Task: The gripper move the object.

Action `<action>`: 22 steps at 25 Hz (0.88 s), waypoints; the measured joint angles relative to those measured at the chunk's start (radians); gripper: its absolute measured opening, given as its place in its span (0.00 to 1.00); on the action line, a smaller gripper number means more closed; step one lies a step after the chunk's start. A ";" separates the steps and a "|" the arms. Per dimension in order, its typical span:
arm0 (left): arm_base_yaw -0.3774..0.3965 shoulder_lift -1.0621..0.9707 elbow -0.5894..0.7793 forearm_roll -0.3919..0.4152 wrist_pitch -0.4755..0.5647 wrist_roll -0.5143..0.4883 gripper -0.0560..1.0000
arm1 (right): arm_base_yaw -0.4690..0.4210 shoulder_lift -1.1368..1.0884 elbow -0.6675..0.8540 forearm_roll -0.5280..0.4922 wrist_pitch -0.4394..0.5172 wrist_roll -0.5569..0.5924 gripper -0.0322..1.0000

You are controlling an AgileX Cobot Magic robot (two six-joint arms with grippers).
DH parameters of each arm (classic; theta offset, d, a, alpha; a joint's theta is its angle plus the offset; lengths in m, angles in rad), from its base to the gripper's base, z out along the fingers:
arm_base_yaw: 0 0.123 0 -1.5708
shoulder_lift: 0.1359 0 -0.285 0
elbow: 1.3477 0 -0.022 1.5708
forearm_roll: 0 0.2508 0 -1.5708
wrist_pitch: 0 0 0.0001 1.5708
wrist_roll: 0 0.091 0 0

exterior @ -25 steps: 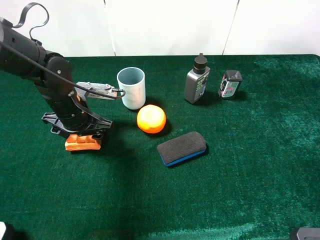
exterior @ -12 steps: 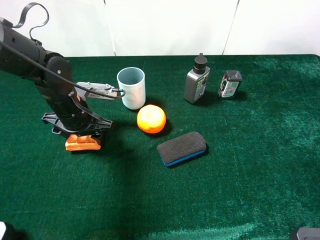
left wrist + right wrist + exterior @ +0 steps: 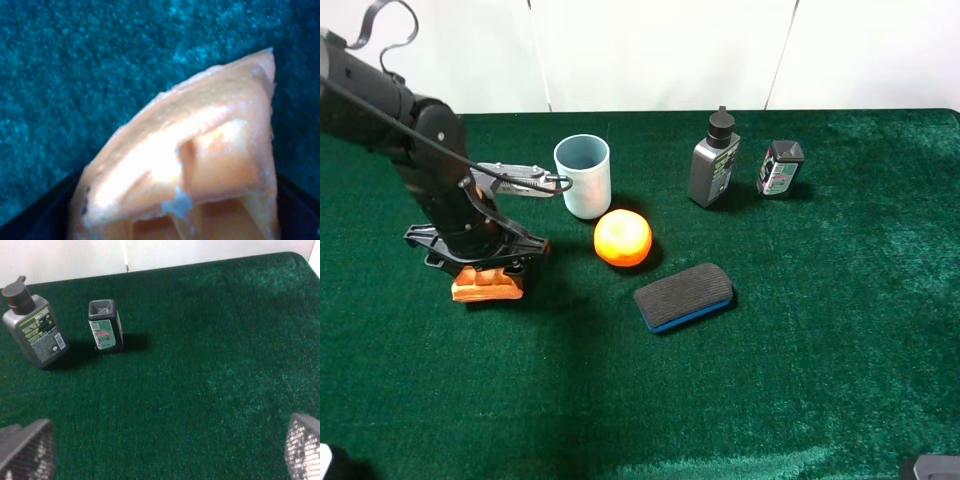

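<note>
Left within gripper (image 3: 487, 270): waffle slice (image 3: 485, 290).

The cloth (image 3: 820, 380) is deep green all over. The waffle slice (image 3: 487, 288) is orange-yellow with a square grid, and the ball (image 3: 622, 238) is a brighter orange. The cup (image 3: 583, 175) is pale blue, the eraser (image 3: 683, 296) dark grey on a blue base, the bottle (image 3: 714, 165) grey with a black cap, and the left gripper (image 3: 485, 270) black.

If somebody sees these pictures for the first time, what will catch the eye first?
The black left gripper bent low over the orange waffle slice at the left of the green table; the left wrist view is filled by that slice. Next, the bright orange ball near the middle.
</note>
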 joint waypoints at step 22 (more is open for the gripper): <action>-0.007 -0.209 -0.140 -0.044 0.365 -0.003 0.73 | 0.000 0.000 0.000 0.000 0.000 0.000 0.70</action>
